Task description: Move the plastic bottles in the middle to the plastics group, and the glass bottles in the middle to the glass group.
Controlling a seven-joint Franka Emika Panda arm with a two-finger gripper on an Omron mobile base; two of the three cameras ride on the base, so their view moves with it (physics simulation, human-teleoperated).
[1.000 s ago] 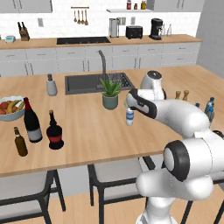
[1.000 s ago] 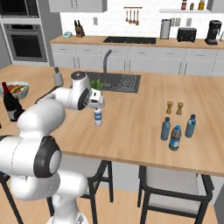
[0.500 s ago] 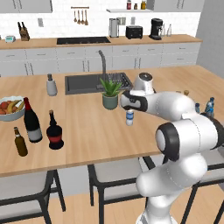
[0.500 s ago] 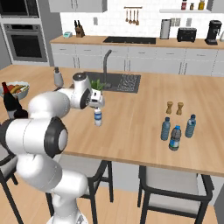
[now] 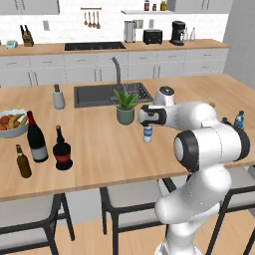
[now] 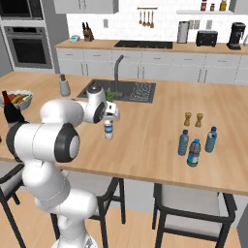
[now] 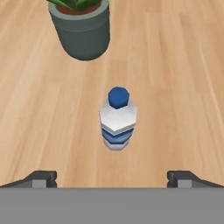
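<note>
1. Fingers [image 7: 180, 177] spread wide, empty, poised above the white-labelled water bottle [image 7: 117, 119] standing upright mid-bench [image 7: 183, 78], just beside the potted plant [image 7: 81, 26].
2. Likely reaching for a grasp: next, descend straight and straddle the bottle below its blue cap.
3. Fingers mostly cut off at the frame's bottom edge; plastics group [image 6: 195, 145] out of frame.

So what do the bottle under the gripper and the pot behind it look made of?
Bottle: likely plastic, opaque white body with blue bands, blue cap, white label. Pot: matte grey-green, maybe ceramic; the render leaves it open.
</note>
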